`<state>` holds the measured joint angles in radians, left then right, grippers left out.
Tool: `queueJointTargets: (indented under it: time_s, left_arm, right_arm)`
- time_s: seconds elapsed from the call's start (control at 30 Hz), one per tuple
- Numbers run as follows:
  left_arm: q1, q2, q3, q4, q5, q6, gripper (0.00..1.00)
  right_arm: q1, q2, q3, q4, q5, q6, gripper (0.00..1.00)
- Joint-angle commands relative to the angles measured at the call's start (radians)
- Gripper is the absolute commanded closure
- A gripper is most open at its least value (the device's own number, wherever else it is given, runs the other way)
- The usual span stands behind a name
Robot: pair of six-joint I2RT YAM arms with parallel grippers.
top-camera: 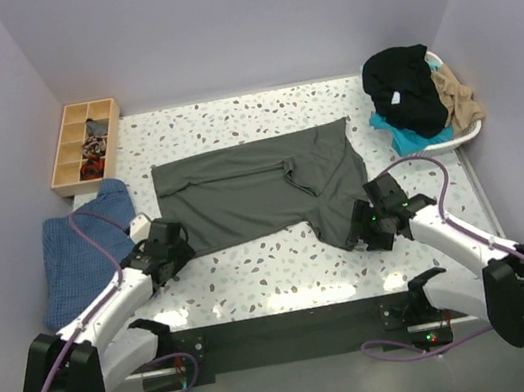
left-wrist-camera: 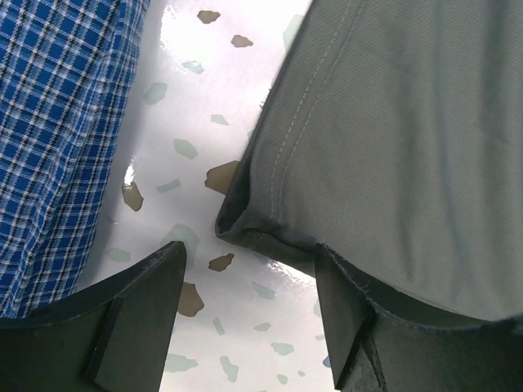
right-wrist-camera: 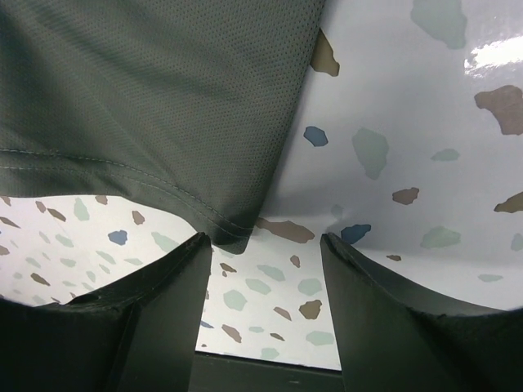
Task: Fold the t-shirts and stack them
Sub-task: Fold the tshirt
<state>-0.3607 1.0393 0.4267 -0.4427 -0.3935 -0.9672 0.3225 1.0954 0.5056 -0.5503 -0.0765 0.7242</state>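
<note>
Charcoal t-shirt lies partly folded at the centre of the desk. The left hand has its fingers well apart and holds nothing; the shirt's 7 o'clock corner lies just ahead of them. The right hand is likewise open and empty, with the 5 o'clock hem corner just beside one finger. Speckled desk surface shows between the hem and the near edge. A blue checked cloth lies at 9 o'clock. Black, tan and teal t-shirts are heaped in a white basket at 2 o'clock.
</note>
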Motion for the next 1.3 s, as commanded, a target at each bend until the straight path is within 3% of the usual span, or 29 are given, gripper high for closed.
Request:
queueJointTargets:
  time_s: [0.0,0.07,0.27,0.4,0.43,0.53,0.77,1.27]
  left_arm:
    - [-0.003,0.027,-0.016,0.025,-0.05,-0.038,0.33]
    - [-0.003,0.033,-0.017,0.038,-0.057,-0.039,0.35]
    - [-0.003,0.051,-0.019,0.075,-0.067,-0.033,0.56]
    - [-0.004,0.073,-0.016,0.076,-0.065,-0.024,0.73]
    - [-0.003,0.073,-0.016,0.078,-0.067,-0.024,0.75]
    - [-0.003,0.07,-0.02,0.073,-0.068,-0.022,0.81]
    - [-0.003,0.027,0.004,0.015,-0.087,-0.01,0.96]
    - [-0.001,-0.038,0.101,-0.067,-0.123,0.012,0.98]
  right_arm:
    - [0.007,0.011,-0.016,0.043,-0.022,0.026,0.4]
    - [0.007,0.008,-0.021,0.046,-0.025,0.03,0.41]
    - [0.01,0.012,-0.035,0.072,-0.039,0.041,0.46]
    - [0.01,0.038,-0.039,0.101,-0.049,0.04,0.74]
    - [0.009,0.043,-0.038,0.108,-0.054,0.04,0.86]
    - [0.01,0.06,-0.041,0.145,-0.077,0.043,1.0]
    - [0.01,-0.069,0.017,0.06,-0.003,0.011,1.0]
    - [0.009,-0.092,0.163,-0.017,0.076,-0.069,1.0]
